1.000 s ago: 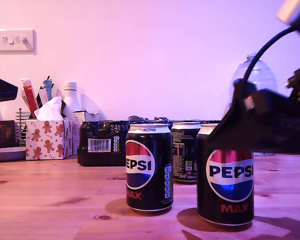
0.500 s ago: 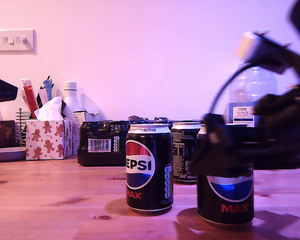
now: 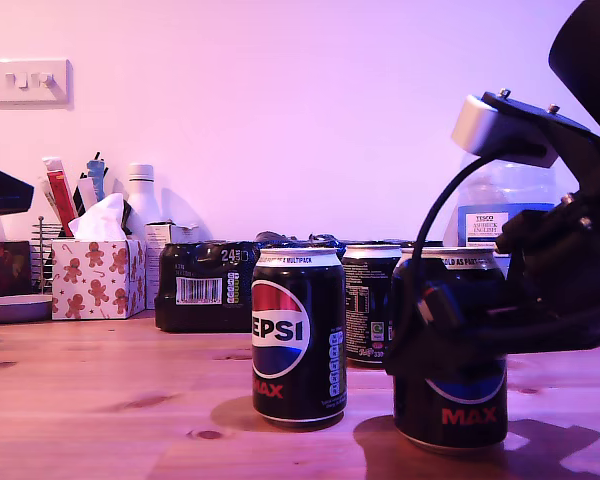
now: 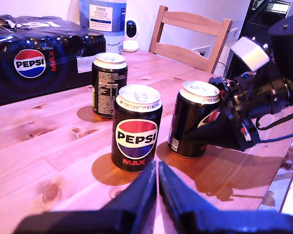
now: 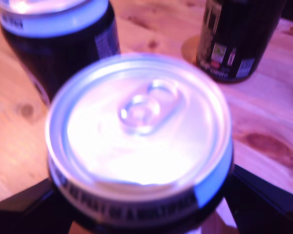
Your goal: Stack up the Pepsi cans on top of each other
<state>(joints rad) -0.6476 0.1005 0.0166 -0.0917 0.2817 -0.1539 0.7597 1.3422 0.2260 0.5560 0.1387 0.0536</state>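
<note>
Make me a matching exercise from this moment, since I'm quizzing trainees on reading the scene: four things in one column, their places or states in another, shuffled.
Things:
1. nearest Pepsi Max can
2. middle Pepsi Max can
3. my first gripper
4. tissue box

States:
A. jaws together, holding nothing
B. between the fingers of my second gripper
C. gingerbread print, at the exterior view's left
D. standing free on the table, logo facing the exterior camera

Pairs: 1-B, 2-D, 3-A, 4-C
</note>
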